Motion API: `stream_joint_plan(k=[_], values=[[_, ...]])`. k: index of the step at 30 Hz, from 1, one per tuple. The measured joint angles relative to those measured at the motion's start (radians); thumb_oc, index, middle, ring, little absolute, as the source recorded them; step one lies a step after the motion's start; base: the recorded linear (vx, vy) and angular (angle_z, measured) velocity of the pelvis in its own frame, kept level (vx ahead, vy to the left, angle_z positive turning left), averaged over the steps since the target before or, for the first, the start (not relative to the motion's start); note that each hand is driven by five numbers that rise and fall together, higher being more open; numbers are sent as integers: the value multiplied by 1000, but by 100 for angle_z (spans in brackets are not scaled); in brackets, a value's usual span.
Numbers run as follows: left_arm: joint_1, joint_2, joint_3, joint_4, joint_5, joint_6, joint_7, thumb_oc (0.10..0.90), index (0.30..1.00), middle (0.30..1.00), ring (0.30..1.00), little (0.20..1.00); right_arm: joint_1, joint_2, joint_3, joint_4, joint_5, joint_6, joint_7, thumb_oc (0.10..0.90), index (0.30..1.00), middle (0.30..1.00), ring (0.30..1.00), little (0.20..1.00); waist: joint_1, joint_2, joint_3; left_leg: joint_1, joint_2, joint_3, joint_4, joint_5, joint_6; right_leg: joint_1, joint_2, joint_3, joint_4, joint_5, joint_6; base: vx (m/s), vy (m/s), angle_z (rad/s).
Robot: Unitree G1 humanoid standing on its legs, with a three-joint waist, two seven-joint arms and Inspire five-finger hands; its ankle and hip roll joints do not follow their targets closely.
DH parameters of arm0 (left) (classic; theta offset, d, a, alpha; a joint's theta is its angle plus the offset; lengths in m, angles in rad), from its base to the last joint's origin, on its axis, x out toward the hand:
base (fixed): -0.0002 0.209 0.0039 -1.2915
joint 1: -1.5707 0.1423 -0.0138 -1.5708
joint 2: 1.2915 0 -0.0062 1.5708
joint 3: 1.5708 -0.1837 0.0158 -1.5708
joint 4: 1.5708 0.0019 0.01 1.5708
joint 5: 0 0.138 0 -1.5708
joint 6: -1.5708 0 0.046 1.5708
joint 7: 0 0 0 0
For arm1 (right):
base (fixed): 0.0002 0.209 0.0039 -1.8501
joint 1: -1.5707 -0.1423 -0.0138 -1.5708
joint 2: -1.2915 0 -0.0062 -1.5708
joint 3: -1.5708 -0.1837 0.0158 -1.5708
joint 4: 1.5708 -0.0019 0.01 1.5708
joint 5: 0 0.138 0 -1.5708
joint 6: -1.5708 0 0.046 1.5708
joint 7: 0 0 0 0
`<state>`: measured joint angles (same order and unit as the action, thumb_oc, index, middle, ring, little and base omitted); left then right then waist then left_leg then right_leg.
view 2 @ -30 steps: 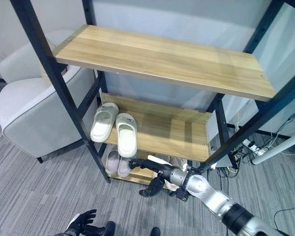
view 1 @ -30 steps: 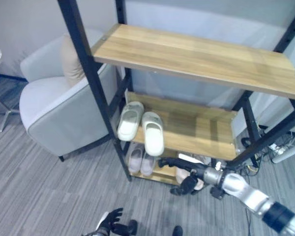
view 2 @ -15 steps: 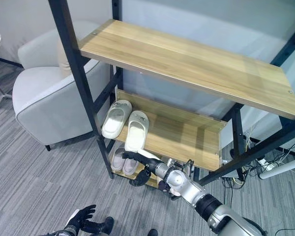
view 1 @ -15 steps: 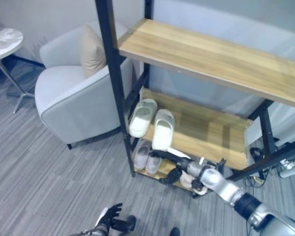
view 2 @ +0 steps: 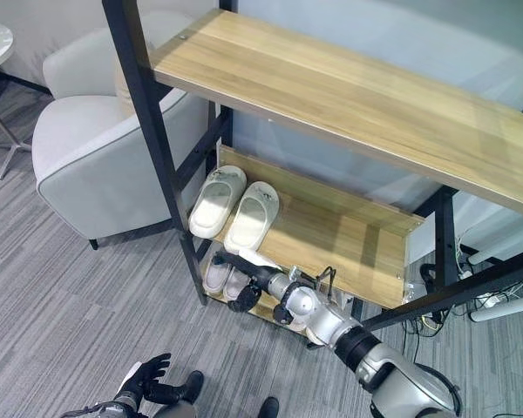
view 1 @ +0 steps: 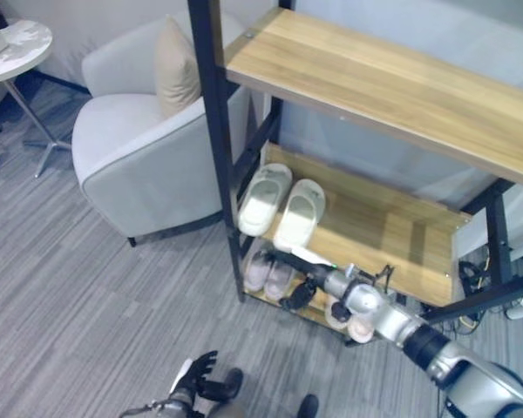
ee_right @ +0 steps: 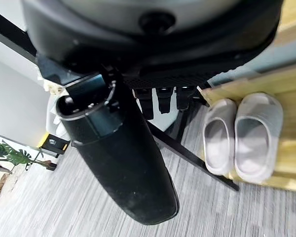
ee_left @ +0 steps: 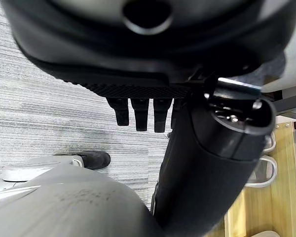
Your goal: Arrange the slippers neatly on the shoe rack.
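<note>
Right hand [view 1: 298, 293]: fingers relaxed, holding nothing, at the rack's [view 1: 211, 131] bottom shelf to reach footwear. Grey slippers [view 1: 268, 272]: paired just beside it. White slippers [view 1: 283, 205]: paired one shelf above it. Left hand [view 1: 194, 378]: spread, idle, low.

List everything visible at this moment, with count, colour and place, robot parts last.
Shoe rack: one, black frame with wooden shelves, centre.
White slippers: one pair, middle shelf, left end.
Grey slippers: one pair, bottom shelf, left end.
Pinkish slippers: apparently a pair, bottom shelf, behind the right arm.
Armchair: one, light grey, left of the rack.
Cushion: one, beige, on the armchair.
Side table: one, white top, far left.
Right hand: dark, open, by the grey slippers.
Left hand: dark, open, low over the carpet.
</note>
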<state>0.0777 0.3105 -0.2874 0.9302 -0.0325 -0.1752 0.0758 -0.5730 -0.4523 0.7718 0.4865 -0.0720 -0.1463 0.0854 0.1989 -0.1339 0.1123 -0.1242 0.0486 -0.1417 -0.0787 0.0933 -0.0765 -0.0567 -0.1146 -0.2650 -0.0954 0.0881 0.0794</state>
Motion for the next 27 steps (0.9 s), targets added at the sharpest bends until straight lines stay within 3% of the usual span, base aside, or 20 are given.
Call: stream_joint_plan(k=[15,27], values=[[-1,-2,-3,1,1,3,1,800,900,900,900,900,-2,-8,0,-1,-5,0,2,800,900,900,900,900,-3,5,3,10,0,3,0,0,0,7,0,3,0,0,-1,0,0,0],[-1,-12,-1,10,1,18,0,800,900,900,900,900,137,-29,-1,-16,-5,-1,34,800,900,900,900,900,-15,29,6,41,2,20,0,-2,1,31,0,17,0,1,-2,-3,-7,-3]])
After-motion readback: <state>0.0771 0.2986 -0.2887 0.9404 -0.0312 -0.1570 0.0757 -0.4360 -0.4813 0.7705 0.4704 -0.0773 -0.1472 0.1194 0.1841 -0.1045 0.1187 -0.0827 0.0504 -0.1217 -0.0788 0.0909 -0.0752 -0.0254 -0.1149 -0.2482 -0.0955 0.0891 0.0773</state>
